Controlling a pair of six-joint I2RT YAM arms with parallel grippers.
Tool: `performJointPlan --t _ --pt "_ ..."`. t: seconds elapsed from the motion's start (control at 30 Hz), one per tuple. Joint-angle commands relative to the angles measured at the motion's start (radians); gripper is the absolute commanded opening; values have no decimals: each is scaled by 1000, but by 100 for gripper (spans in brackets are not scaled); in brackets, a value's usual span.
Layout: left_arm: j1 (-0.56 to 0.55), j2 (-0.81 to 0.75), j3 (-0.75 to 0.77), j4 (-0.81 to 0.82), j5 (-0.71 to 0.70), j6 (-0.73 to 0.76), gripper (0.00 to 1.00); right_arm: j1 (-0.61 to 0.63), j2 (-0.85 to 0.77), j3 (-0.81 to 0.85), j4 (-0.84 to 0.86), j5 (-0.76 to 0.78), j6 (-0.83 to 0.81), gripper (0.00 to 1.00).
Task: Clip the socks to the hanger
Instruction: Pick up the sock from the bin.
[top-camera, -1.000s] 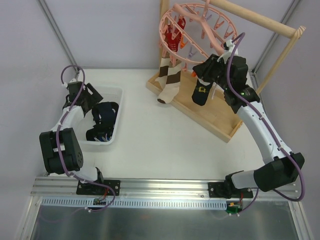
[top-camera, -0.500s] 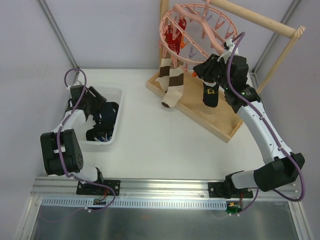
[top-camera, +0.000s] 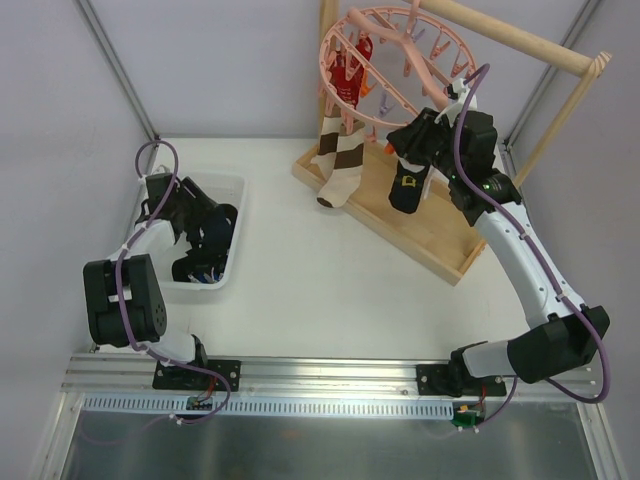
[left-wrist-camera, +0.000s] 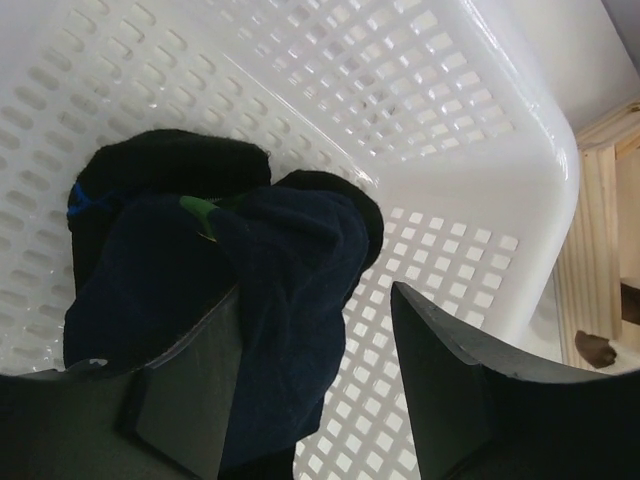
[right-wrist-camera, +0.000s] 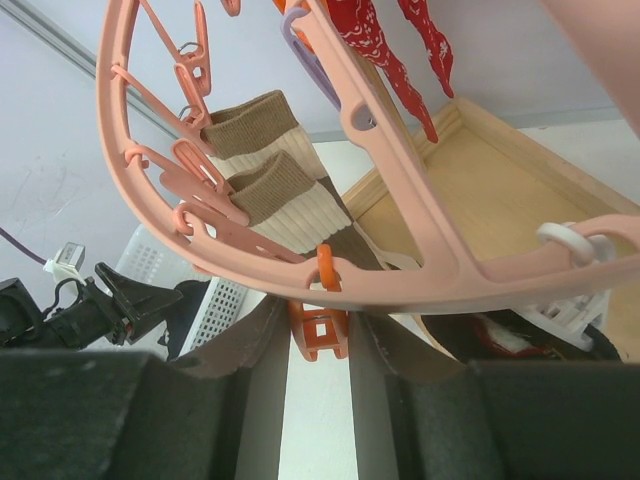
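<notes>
Vs half a sec ago: L arm has reached a bit deeper into the white basket (top-camera: 232, 265) at left of the surface (top-camera: 320, 270). Farther back, the striped sock (top-camera: 338, 165) and the hung sock (top-camera: 405, 188) have swung back left under the hanger (right-wrist-camera: 405, 195). R arm has barely moved. Top view gives the layout but not the jaws; the wrist cams fill that in. L wrist cam: left tool (left-wrist-camera: 315, 400) is about half open, holding nothing, w/ the navy sock (left-wrist-camera: 290, 280) between its fingers. That sock lies bunched on the basket floor, partly over a black sock (left-wrist-camera: 150, 165). One finger is against the fabric, the other stands apart over bare mesh. R wrist cam: right tool (right-wrist-camera: 320, 395) is closed to a narrow slot w/ the orange clip (right-wrist-camera: 320, 325) filling it, prob. pinched on both sides, directly under the pink rim. Only the top view shows the hung sock whole: dark, yellow mark, dangling just below the R tool over the tray of the wooden stand (top-camera: 430, 235). In the R wrist cam it's likely the dark patch at bottom right, too cropped to be sure. The striped pair is clipped just left of it, and the red socks (top-camera: 350, 70) hang farther round the ring.
</notes>
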Motion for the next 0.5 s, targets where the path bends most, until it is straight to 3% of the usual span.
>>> performJointPlan --t 0.0,0.1,0.2,0.3,0.47 --pt "-13 -4 -26 3 -5 -17 59 -10 -1 38 -15 8 6 1" --pt "-12 2 -25 3 -10 -15 55 -8 -5 38 -16 14 7 1" --pt "-13 2 -11 3 -4 -17 33 -10 -10 38 -15 17 6 1" --pt "-13 -36 14 1 -4 -27 0 -10 -11 35 -15 22 4 1" --pt "-13 -172 49 0 15 -76 0 -10 -19 30 -15 28 6 1"
